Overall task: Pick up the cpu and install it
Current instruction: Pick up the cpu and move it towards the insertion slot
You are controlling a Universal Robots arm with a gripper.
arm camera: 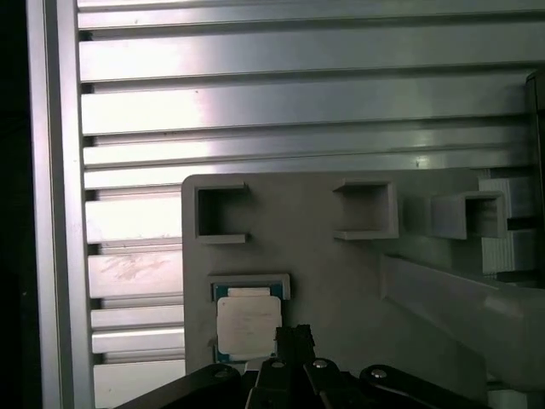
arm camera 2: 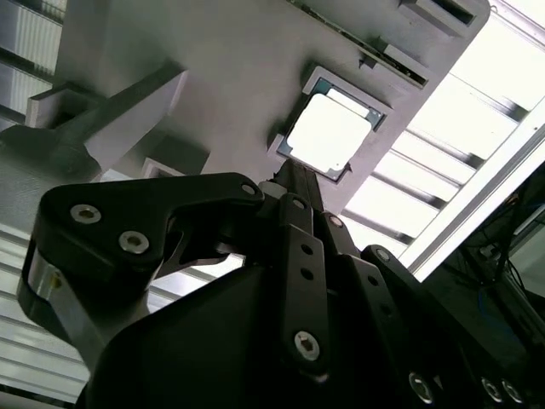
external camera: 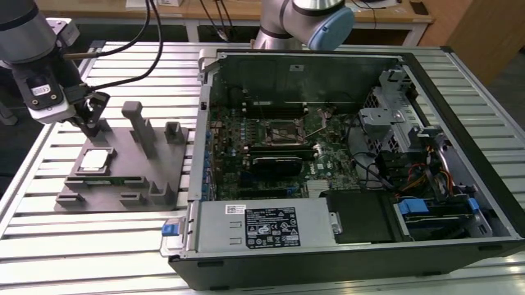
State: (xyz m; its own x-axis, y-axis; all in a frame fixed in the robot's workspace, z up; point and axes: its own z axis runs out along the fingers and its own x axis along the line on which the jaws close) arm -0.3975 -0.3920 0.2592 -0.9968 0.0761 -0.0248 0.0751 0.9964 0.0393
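Table of slatted aluminium carries an open black desktop computer case, motherboard exposed, and a flat grey plastic fixture plate on the exterior view's left. Black two-finger gripper hovers just above the plate, jaws together, holding nothing. Small square cpu with silvery metal top lies flat in its pocket on the plate, just beside the gripper tip, untouched. Risk, as judged: closed jaws cannot straddle the chip and would strike its lid or the pocket rim. An off-centre grip could tilt it, and tilted seating could damage the square black motherboard socket.
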